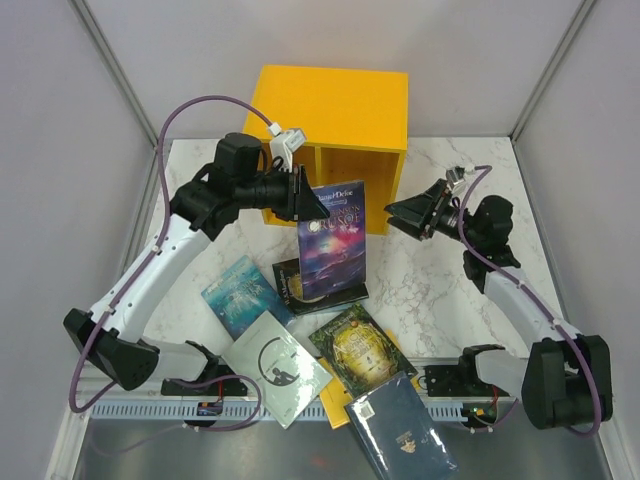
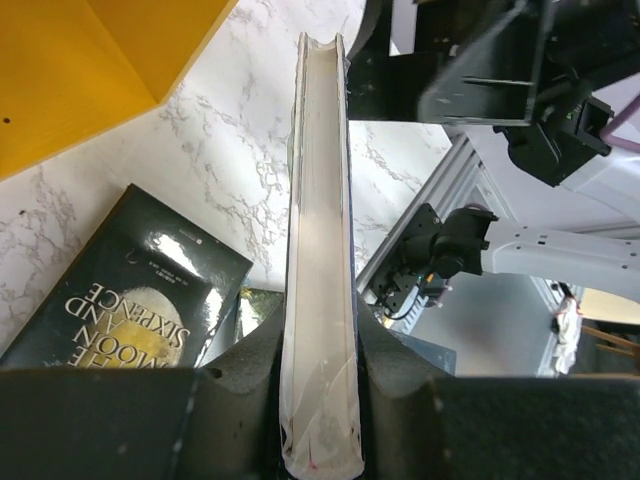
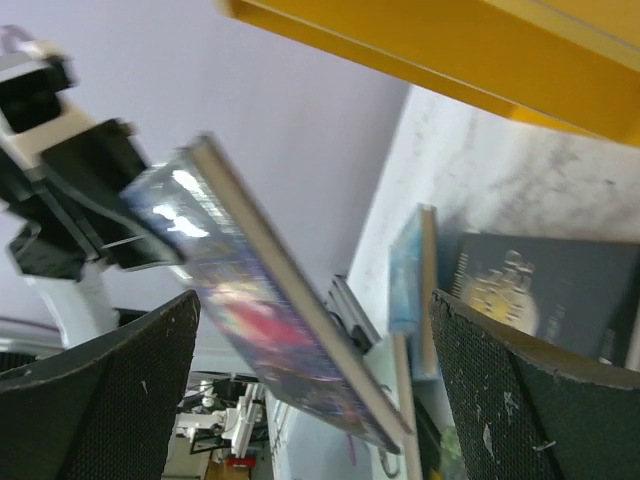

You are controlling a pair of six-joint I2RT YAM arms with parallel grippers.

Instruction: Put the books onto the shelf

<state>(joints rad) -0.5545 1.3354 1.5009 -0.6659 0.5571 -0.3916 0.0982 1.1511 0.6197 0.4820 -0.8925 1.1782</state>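
Top external view: the marble table (image 1: pixel 440 280) carries the yellow shelf (image 1: pixel 335 105) at 12 o'clock, its two compartments facing the arms. Loose books (image 1: pixel 275 365) lie spread around 6 o'clock. A blue book (image 1: pixel 333 235) stands upright at centre, just before the shelf, above a black book (image 1: pixel 290 282). The left pincer (image 1: pixel 303 195) is clamped on the blue book's upper left edge. The right pincer (image 1: pixel 405 215) gapes wide at its 3 o'clock, apart from it.

Seven books (image 1: pixel 333 235); one yellow shelf (image 1: pixel 335 105); two robot arms (image 1: pixel 150 270).
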